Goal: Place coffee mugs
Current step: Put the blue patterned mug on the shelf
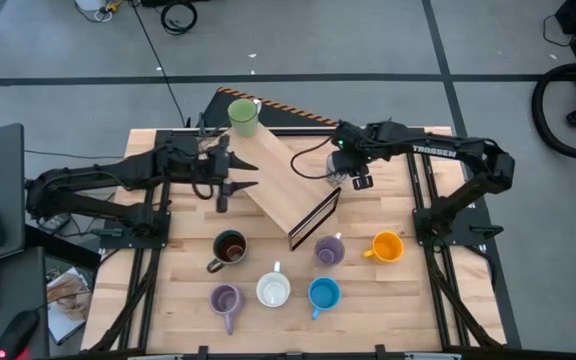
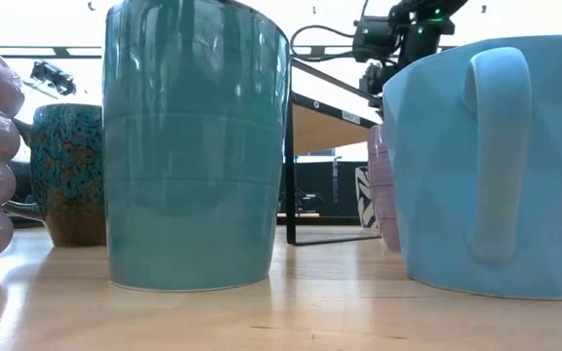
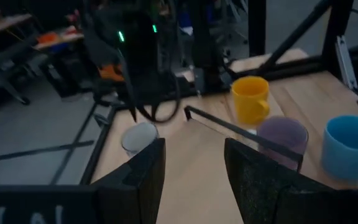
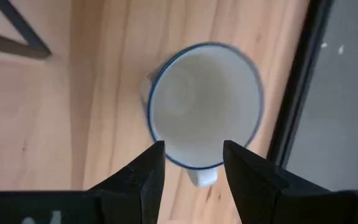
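Observation:
A wooden shelf board (image 1: 278, 180) lies slantwise in the middle of the table, and the green mug (image 1: 243, 115) stands upright on its far end. The white mug with dark pattern (image 1: 333, 181) (image 4: 204, 102) stands on the table at the shelf's right side. My right gripper (image 1: 346, 176) (image 4: 193, 171) hangs open just above it, fingers pointing down over its rim. My left gripper (image 1: 236, 186) (image 3: 194, 165) is open and level at the shelf's left side. On the near half stand the dark brown (image 1: 230, 248), lavender (image 1: 226, 298), white (image 1: 273, 290), blue (image 1: 323, 293), second lavender (image 1: 329, 250) and orange (image 1: 386, 246) mugs.
The shelf's black metal frame (image 1: 316, 220) rises at its near right edge. In the low view, the near row of mugs fills the picture, with the blue mug (image 2: 496, 166) close in front. Black frame rails run along the table's left and right sides (image 1: 438, 230).

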